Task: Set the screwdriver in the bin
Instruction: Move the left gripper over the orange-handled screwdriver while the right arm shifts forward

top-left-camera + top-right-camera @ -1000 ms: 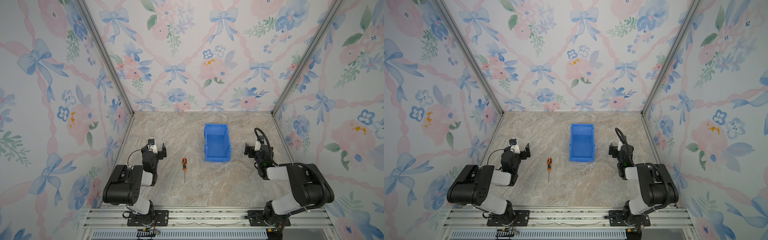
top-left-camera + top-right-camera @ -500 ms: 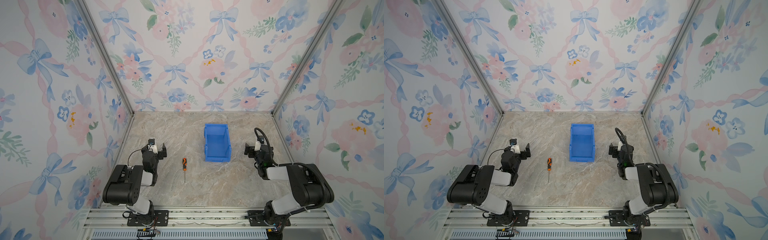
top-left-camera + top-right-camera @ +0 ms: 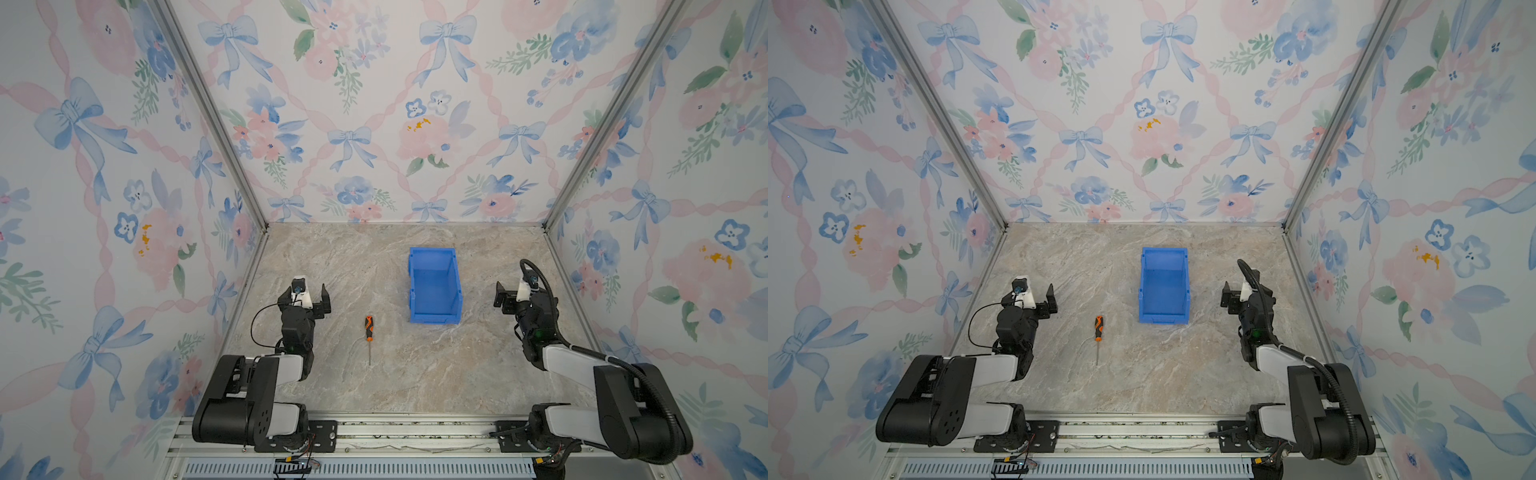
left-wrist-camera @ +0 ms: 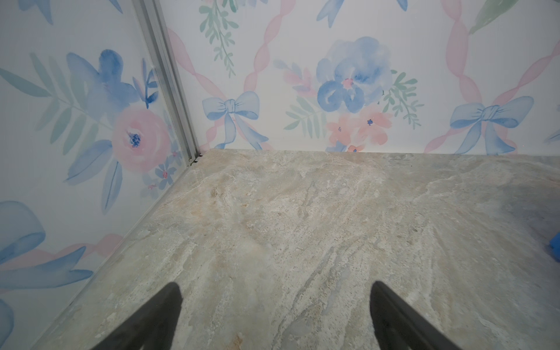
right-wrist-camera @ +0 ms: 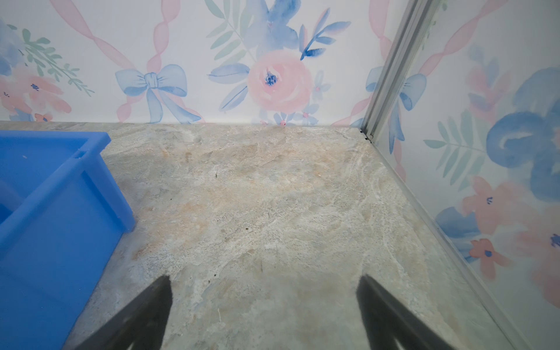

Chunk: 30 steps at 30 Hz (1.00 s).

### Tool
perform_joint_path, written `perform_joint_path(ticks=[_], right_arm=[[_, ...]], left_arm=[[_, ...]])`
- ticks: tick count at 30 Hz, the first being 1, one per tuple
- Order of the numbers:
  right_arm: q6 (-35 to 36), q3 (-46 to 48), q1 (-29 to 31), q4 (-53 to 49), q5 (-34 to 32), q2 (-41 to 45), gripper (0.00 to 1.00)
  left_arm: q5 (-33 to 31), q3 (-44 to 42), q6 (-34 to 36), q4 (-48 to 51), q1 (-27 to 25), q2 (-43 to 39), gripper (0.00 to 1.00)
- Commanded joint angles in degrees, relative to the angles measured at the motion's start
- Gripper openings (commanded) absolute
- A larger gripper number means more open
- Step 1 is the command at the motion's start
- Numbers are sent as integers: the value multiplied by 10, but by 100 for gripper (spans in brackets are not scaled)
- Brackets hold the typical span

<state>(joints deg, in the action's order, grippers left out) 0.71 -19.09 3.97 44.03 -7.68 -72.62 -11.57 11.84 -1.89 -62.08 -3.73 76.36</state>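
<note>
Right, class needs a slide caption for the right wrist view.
Open right tool over the marble table, blue bin close beside it.

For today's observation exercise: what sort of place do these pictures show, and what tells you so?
Probably a staged robot test booth, not a real room: left arm and right arm mounted on an aluminium rail, a marble-look tabletop, floral wallpaper panels enclosing three sides.

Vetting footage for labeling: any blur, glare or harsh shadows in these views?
In both top views: even soft light, no glare, only a faint shadow by the bin; the screwdriver shaft barely stands out. Left wrist view: jaws blurred, table sharp. Right wrist view: jaws blurred too, bin cropped at the frame edge.
</note>
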Motion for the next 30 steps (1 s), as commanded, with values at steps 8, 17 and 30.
perform_joint_path(ticks=[8, 17, 30], right_arm=[[-5, 44, 1, -43, -14, 61, 97], [5, -3, 43, -167, -34, 118, 97], [-144, -156, 201, -584, -223, 299, 97]], left_arm=[[-39, -16, -16, 57, -14, -33, 98], [-104, 20, -50, 214, -32, -105, 98], [4, 209, -224, 656, -53, -172, 98]])
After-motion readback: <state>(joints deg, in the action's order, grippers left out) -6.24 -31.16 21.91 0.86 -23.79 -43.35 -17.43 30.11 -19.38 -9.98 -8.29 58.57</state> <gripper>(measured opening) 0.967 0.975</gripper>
